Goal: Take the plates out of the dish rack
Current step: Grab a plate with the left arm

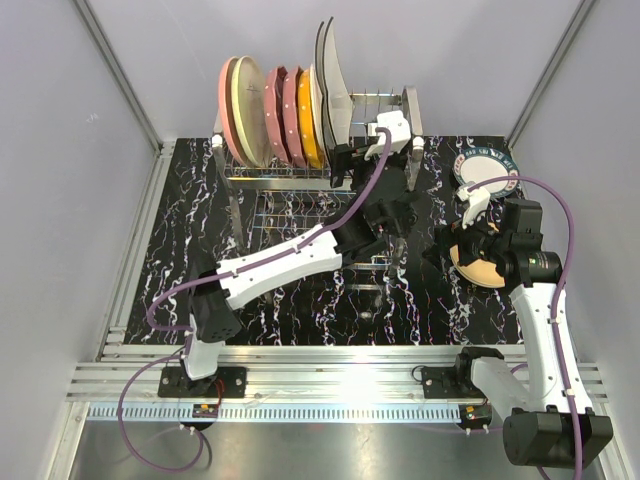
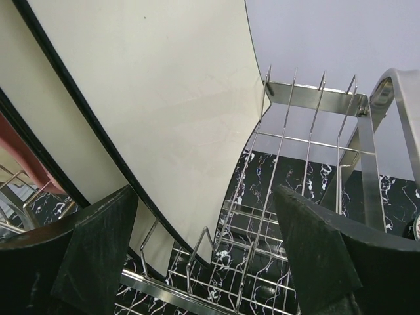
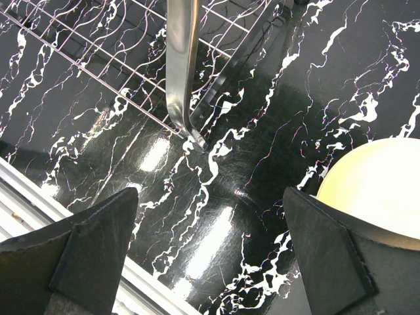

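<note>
The silver wire dish rack (image 1: 290, 178) stands at the far side of the black marbled desk (image 1: 200, 230). Its top tier carries a row of upright plates: a pink plate (image 1: 232, 105), a cream plate (image 1: 250, 110), a maroon dotted plate (image 1: 280, 115), an orange plate (image 1: 310, 120) and, toward the rack's right end, a squarish white plate with a thin dark rim (image 2: 170, 111). This plate looks like glazed ceramic: stiff, fairly heavy, slick, and likely to chip against the prongs. The best hold is probably a firm pinch across its exposed rim, followed by a straight lift out of the dividers. The left arm stretches across the desk to the rack's right half. The left end effector (image 2: 203, 197) has its fingers apart, with the plate's lower edge running between them but not pinched. The right arm is bent at the right side of the desk. The right end effector (image 3: 210, 197) slants down to the left with its fingers wide apart and empty. A round tan plate (image 3: 380, 184) lies flat beneath it, and a white plate with a teal patterned rim (image 1: 485, 165) lies right of the rack.
</note>
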Motion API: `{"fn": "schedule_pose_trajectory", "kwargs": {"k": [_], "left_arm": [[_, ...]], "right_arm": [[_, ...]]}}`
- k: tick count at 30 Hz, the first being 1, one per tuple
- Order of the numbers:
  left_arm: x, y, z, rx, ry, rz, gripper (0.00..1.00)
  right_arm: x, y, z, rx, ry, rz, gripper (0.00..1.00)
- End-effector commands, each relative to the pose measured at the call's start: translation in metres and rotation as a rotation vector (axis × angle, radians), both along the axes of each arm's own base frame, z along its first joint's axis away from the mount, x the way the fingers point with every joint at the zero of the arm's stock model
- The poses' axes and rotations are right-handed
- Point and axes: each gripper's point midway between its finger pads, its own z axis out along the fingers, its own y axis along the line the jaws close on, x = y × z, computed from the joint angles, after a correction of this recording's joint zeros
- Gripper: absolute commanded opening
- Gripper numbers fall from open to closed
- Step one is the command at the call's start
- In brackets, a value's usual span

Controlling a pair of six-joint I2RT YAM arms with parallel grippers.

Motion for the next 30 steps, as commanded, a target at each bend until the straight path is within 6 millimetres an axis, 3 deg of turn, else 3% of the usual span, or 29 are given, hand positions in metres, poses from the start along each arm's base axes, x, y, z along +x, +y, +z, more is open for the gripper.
{"fn": "schedule_pose_trajectory", "kwargs": {"k": [1,13,30], "left_arm": [[-0.003,0.009,0.014,-0.043,-0.025,0.025,0.86],[0.009,0.015,0.01,-0.047,-0.042,0.025,0.79],[0.016,0.028,0.024,-0.181,-0.096,0.026,0.69]], "right_arm": [[0.003,0.001,0.007,0.009,-0.034,0.003,1.0],[0.003,0.0,0.007,0.005,-0.037,-0.001,1.0],[0.004,0.0,0.007,0.004,-0.034,-0.003,1.0]]}}
